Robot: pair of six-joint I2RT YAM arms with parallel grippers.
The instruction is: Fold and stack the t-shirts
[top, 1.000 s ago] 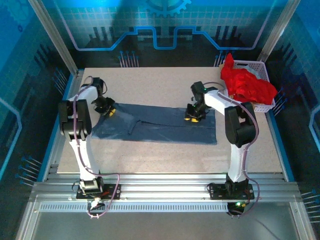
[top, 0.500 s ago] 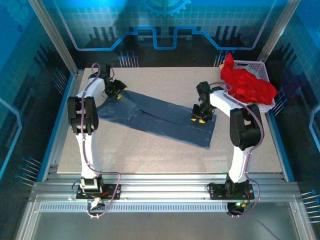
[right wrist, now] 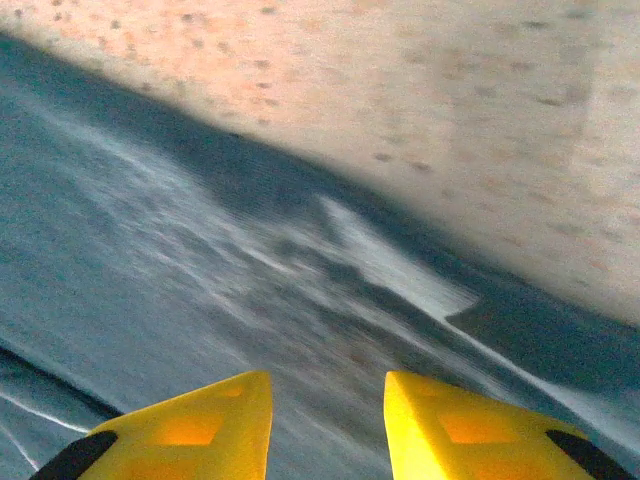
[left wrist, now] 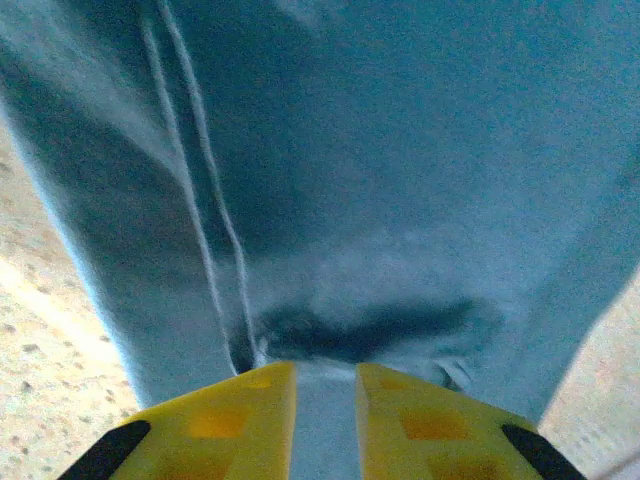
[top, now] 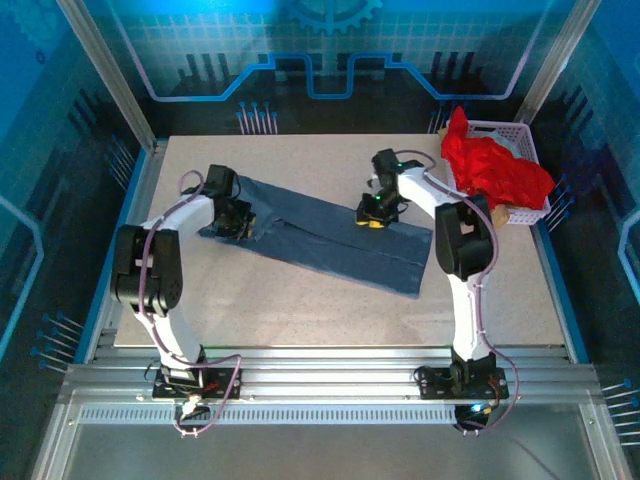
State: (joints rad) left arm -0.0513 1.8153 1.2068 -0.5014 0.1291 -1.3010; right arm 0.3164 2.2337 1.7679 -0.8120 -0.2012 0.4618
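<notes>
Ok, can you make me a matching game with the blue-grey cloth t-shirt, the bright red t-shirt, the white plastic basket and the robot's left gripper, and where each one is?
Things
1. dusty blue-grey cloth t-shirt
2. bright red cloth t-shirt
3. white lattice plastic basket
4. left gripper

Places
A. at the far right corner of the speckled beige table
B. on the blue-grey shirt's left end
C. spread slantwise across the table
D. heaped in the basket

Pairs: 1-C, 2-D, 3-A, 4-B

Blue t-shirt (top: 330, 235) now slanted; left gripper (top: 236, 217) rightward, right gripper (top: 372, 215) leftward
</notes>
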